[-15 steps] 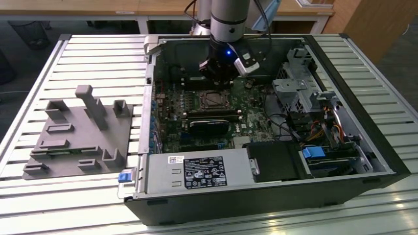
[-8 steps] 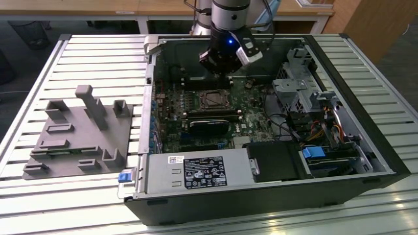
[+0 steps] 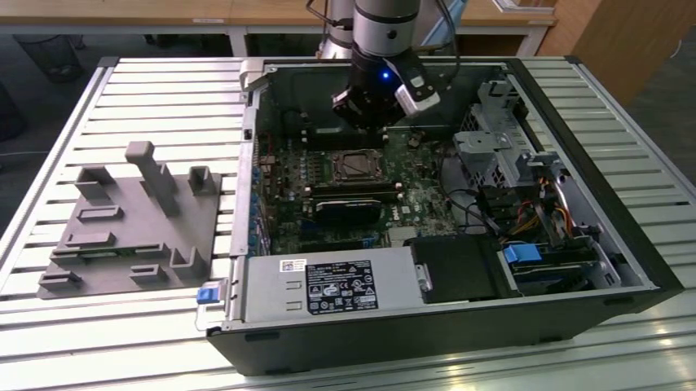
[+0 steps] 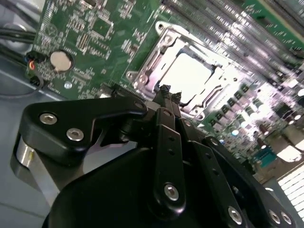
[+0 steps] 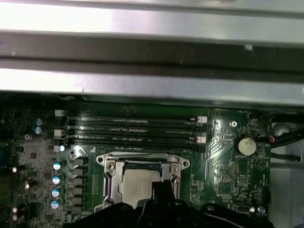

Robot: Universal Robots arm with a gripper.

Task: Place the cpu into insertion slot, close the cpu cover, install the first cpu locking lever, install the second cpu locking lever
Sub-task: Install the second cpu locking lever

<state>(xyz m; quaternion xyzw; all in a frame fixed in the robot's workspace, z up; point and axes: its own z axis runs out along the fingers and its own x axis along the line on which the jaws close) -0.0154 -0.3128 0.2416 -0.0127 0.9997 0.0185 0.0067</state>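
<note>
Cpu (image 4: 190, 76) lay flat in slot, silvery top up, cover (image 5: 142, 166) framing it. End effector (image 4: 167, 90) hovered over cover edge, fingertips together, empty.

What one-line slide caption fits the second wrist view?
Black gripper poised over the silvery-grey square cpu, seated under its silver metal cover frame on the green circuit board.

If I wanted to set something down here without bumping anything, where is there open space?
The slatted table is bare beyond the grey fixture, and also in front of it. Inside the computer case it is crowded: the gripper hangs just behind the cpu, with cables packed toward the exterior view's right.
</note>
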